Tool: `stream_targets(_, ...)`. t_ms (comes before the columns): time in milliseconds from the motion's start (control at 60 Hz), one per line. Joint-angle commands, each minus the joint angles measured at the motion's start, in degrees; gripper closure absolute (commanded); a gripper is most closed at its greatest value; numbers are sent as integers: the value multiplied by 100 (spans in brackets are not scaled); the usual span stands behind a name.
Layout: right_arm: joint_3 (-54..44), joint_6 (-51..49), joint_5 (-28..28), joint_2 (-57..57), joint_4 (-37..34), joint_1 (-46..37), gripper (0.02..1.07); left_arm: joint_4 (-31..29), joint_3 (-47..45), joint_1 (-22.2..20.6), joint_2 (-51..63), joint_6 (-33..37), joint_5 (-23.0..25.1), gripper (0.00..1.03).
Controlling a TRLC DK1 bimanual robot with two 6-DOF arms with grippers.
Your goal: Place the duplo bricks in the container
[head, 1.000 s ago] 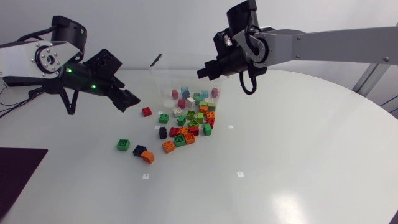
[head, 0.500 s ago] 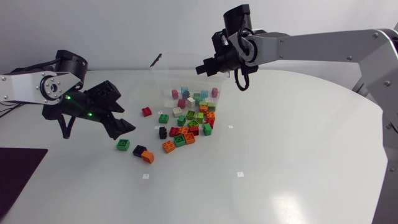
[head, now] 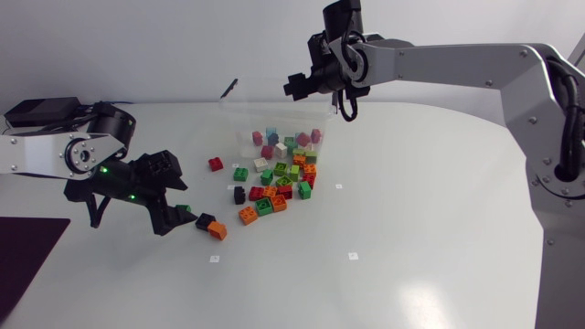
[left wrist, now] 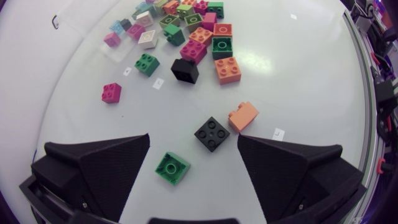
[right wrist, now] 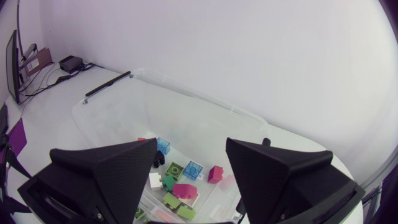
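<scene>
Hanging low over the near-left part of the surface point(head: 411, 256), the left arm comes in from the left edge and bends down. Its pincer point(head: 172, 212) is tilted toward the bricks, with the fingers spread wide and holding nothing. The left wrist view shows the pincer point(left wrist: 193, 142) with a green brick point(left wrist: 172, 168) lying flat between the open fingers; it appears to touch neither. In the head view only a sliver of that green brick point(head: 186, 209) peeks out beside the pincer. Just ahead of the fingertips sit a black brick point(left wrist: 212, 134) and, beside it, an orange brick point(left wrist: 242, 116).

Farther on, a red brick point(head: 216, 164) lies alone, left of the loose pile of bricks point(head: 279, 183) spread across the middle.

At the far side stands the clear container point(head: 274, 114), with some bricks inside. The right arm stretches in from the right edge, its pincer point(head: 298, 87) held high above the container's far-right rim. The right wrist view looks down between wide-open, empty fingers point(right wrist: 112, 171) into the container point(right wrist: 124, 106). There it shows a pink brick point(right wrist: 185, 190) and a blue brick point(right wrist: 192, 169) among others.
</scene>
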Motion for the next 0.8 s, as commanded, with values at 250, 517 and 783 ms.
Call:
stream_targets(250, -1648, -214, -180, -1516, 187, 154, 14, -224, 322, -148, 593, 1319, 161, 5)
stream_targets(517, -3115, -266, -224, -2606, 407, 330, 14, -654, 823, -157, 1191, 2365, 152, 5)
stream_targets(783, -4381, -249, -338, -3388, 468, 524, 14, -821, 1148, -174, 1692, 2945, -6, 6)
